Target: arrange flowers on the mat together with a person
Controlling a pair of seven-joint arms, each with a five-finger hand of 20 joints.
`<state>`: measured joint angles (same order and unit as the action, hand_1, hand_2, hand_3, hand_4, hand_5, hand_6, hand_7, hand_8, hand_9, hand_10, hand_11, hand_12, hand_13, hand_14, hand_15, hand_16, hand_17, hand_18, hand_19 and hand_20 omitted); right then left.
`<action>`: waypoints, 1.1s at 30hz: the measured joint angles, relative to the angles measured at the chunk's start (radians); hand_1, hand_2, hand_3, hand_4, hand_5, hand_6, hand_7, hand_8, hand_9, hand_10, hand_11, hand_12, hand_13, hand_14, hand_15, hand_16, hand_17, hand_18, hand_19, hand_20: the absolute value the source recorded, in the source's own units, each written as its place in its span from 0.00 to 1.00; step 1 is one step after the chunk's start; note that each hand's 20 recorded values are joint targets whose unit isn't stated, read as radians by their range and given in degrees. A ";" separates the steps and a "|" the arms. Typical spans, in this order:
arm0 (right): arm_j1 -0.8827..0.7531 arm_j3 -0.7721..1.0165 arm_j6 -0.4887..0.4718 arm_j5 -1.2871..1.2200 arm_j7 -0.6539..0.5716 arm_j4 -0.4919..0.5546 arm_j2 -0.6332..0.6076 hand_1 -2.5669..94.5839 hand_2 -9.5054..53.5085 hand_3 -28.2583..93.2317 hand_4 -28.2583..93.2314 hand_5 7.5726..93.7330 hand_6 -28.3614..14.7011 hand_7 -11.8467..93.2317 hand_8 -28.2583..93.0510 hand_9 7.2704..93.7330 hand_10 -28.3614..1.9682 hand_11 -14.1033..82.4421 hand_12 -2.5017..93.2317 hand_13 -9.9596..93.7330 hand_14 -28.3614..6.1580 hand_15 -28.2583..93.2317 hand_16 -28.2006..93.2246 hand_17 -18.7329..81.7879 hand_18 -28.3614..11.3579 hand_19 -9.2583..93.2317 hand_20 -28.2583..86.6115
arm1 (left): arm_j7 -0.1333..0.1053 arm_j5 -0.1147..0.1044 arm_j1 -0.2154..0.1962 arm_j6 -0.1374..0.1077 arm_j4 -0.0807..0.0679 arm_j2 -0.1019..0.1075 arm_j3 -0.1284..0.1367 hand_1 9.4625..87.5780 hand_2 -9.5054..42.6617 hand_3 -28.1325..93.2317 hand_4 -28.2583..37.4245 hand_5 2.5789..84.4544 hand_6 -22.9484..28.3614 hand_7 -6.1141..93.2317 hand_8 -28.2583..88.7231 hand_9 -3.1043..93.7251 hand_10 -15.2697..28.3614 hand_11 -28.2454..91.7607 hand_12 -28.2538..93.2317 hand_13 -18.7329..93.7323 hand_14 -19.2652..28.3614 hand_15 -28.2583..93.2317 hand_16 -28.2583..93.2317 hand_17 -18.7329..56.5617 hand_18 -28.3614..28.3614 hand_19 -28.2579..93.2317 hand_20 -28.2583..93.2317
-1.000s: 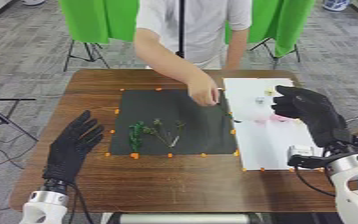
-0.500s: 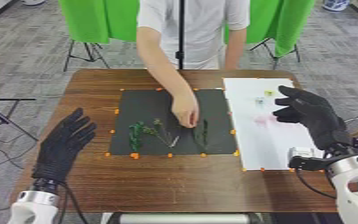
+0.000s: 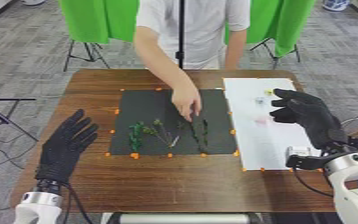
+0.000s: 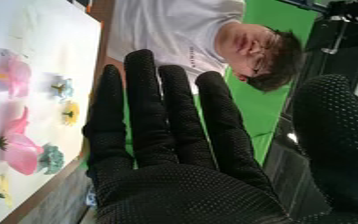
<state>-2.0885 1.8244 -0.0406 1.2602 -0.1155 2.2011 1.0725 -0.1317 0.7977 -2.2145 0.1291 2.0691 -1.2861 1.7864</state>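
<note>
Greenery step in hand, we judge: person's hand [image 3: 185,100] at stems [image 3: 205,131] toward mat's [image 3: 143,106] near right corner. Left hand [image 3: 62,150], right hand [image 3: 310,114] open, empty. Flowers [image 4: 22,152] lie on sheet [image 3: 262,140]. Next, we need right hand lowered, bloom gently pinched.

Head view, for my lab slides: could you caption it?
A person's hand at the green sprigs on the black mat, between the robot's left hand and right hand.
</note>
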 measured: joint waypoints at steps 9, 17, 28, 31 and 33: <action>0.055 -0.048 -0.004 0.203 -0.013 -0.026 -0.010 0.33 0.06 0.91 0.02 0.40 0.55 0.34 0.12 0.44 0.46 0.39 0.25 0.53 0.45 0.74 0.38 0.37 0.18 0.77 0.60 | 0.010 0.000 0.003 0.016 0.005 0.012 0.005 0.22 0.23 0.82 0.05 0.36 0.50 0.26 0.16 0.31 0.62 0.41 0.38 0.38 0.70 0.45 0.24 0.13 0.89 0.60 0.32; 0.110 -0.096 -0.022 0.496 -0.001 -0.064 -0.073 0.37 0.00 0.86 0.00 0.39 0.56 0.37 0.11 0.43 0.52 0.43 0.26 0.62 0.49 0.89 0.38 0.44 0.21 0.86 0.61 | 0.009 0.001 -0.002 0.014 0.007 0.013 0.012 0.22 0.23 0.82 0.05 0.36 0.50 0.26 0.16 0.31 0.63 0.41 0.38 0.38 0.70 0.45 0.25 0.13 0.89 0.60 0.32; 0.217 -0.238 0.086 0.939 -0.148 -0.195 -0.227 0.40 0.00 0.83 0.00 0.39 0.56 0.39 0.11 0.42 0.53 0.45 0.25 0.65 0.52 0.92 0.36 0.47 0.21 0.90 0.59 | 0.006 0.000 -0.004 0.015 0.006 0.014 0.012 0.22 0.23 0.82 0.05 0.36 0.50 0.26 0.16 0.31 0.63 0.40 0.38 0.38 0.71 0.45 0.24 0.13 0.89 0.60 0.32; 0.237 -0.291 0.126 1.053 -0.163 -0.236 -0.263 0.39 0.00 0.84 0.00 0.40 0.57 0.40 0.11 0.44 0.52 0.46 0.25 0.66 0.53 0.92 0.36 0.48 0.21 0.91 0.59 | 0.008 0.001 -0.003 0.015 0.006 0.013 0.012 0.22 0.23 0.82 0.05 0.36 0.50 0.26 0.16 0.31 0.63 0.40 0.38 0.38 0.70 0.45 0.25 0.13 0.89 0.60 0.32; 0.257 -0.331 0.129 1.091 -0.174 -0.262 -0.281 0.40 0.00 0.84 0.00 0.42 0.59 0.41 0.10 0.47 0.54 0.47 0.25 0.69 0.54 0.92 0.36 0.49 0.21 0.91 0.59 | 0.008 0.001 -0.002 0.015 0.005 0.013 0.012 0.22 0.23 0.82 0.05 0.36 0.50 0.26 0.16 0.31 0.63 0.41 0.38 0.38 0.70 0.45 0.25 0.13 0.89 0.60 0.32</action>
<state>-1.8314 1.4935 0.0889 2.3513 -0.2898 1.9389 0.7914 -0.1237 0.7982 -2.2168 0.1441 2.0739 -1.2728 1.7986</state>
